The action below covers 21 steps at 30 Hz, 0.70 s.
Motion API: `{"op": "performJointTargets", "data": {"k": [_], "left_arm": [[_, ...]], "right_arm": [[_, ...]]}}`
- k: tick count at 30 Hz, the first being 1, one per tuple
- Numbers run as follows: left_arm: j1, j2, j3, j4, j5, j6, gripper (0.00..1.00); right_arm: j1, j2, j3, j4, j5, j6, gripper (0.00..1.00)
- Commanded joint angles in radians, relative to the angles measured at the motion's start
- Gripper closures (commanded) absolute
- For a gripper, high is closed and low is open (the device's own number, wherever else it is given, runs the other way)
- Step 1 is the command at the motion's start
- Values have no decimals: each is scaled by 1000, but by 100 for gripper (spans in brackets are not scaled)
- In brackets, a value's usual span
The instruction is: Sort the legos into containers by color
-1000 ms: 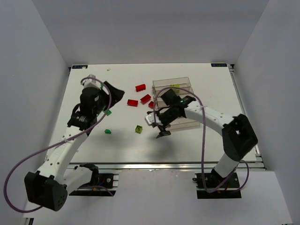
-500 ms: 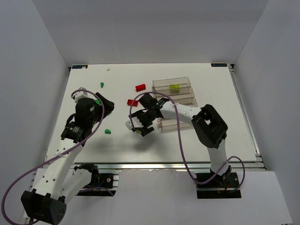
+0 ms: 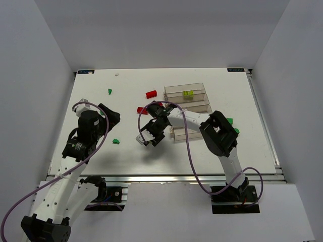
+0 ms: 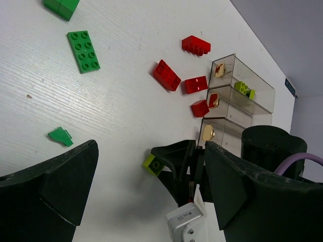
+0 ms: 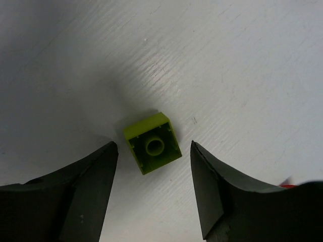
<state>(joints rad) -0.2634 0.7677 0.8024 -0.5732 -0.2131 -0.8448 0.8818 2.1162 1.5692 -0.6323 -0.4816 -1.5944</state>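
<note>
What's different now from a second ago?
The right gripper swung left from the trays and now straddles the yellow-green brick, jaws open, not gripping. The left gripper drew back toward its base. The trays, red bricks and the near green brick stayed put.

Top view, around the right gripper (image 3: 149, 140): red bricks (image 3: 142, 110) block twelve o'clock, the clear trays (image 3: 174, 91) block two, and a green brick (image 3: 115, 141) lies at nine. Bare table (image 3: 151, 162) lies open at six. Narrow gaps flank the yellow-green brick (image 5: 152, 143) between its fingers.
</note>
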Motion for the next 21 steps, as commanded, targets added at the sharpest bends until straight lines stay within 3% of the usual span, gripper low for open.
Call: {"op": "performJointTargets", "data": {"k": [1, 7, 12, 15, 19, 21], "left_arm": [[7, -18, -11, -11, -12, -28, 5], [7, -13, -22, -4, -3, -40, 4], [7, -5, -29, 19, 7, -51, 5], [7, 5, -42, 52, 30, -63, 5], [9, 27, -54, 88, 46, -79, 5], [9, 36, -57, 96, 49, -79, 5]], "right_arm": [[13, 31, 48, -63, 3, -50, 37], [23, 16, 26, -81, -11, -50, 50], [25, -8, -12, -86, -23, -10, 70], [19, -47, -17, -78, -49, 83, 83], [-4, -158, 1, 8, -138, 319, 90], [-35, -192, 20, 52, -147, 531, 94]]}}
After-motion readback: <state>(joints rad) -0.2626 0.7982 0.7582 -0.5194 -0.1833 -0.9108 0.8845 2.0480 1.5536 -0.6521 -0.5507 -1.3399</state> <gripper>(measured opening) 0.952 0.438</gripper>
